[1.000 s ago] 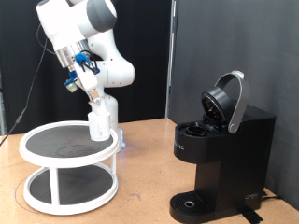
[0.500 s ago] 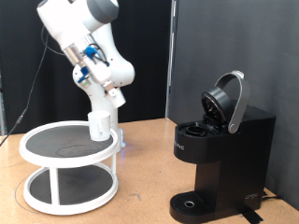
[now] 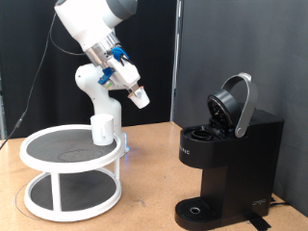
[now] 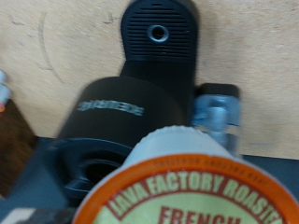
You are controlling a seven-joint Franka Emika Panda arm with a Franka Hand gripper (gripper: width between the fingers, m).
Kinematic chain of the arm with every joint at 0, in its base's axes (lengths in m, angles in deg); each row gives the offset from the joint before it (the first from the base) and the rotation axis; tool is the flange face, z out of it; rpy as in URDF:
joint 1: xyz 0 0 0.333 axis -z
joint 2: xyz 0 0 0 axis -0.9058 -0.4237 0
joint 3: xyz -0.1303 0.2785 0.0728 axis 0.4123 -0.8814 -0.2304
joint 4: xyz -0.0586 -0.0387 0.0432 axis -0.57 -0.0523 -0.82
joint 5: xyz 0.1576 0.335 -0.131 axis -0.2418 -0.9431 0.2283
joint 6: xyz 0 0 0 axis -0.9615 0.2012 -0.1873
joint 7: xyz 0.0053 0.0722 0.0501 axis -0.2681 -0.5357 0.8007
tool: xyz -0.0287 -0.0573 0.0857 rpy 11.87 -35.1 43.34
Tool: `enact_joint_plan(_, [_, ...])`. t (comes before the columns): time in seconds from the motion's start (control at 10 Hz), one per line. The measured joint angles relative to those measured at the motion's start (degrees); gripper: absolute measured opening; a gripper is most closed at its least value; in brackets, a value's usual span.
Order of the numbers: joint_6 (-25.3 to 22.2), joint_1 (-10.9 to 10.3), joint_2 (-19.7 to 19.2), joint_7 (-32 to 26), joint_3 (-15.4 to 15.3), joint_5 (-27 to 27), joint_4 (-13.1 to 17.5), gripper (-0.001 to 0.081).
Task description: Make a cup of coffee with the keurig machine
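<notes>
The keurig machine (image 3: 227, 159) stands at the exterior view's right, black, with its rounded top lid (image 3: 236, 104) hinged open. My gripper (image 3: 139, 96) is in mid-air to its left, above lid height and well apart from it, shut on a small coffee pod (image 3: 141, 97). In the wrist view the pod's orange-rimmed printed lid (image 4: 187, 191) fills the foreground, with the machine (image 4: 131, 107) seen from above behind it and its round drip base (image 4: 159, 34) beyond. The white cup (image 3: 102, 129) stands on the round stand at the left.
A white two-tier round stand (image 3: 72, 168) with dark shelves sits at the exterior view's left on the wooden table (image 3: 154, 197). The arm's white base (image 3: 99, 91) rises behind it. A dark curtain hangs behind the machine.
The gripper has swung from above the stand towards the exterior view's right, closer to the machine, carrying the pod. The cup and the machine have not moved.
</notes>
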Motion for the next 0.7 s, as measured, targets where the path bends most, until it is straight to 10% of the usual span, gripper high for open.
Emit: enact_joint_plan(0.7, [-3.0,-3.6,-3.6,-4.1,-0.7,-8.0,4.8,0.0385])
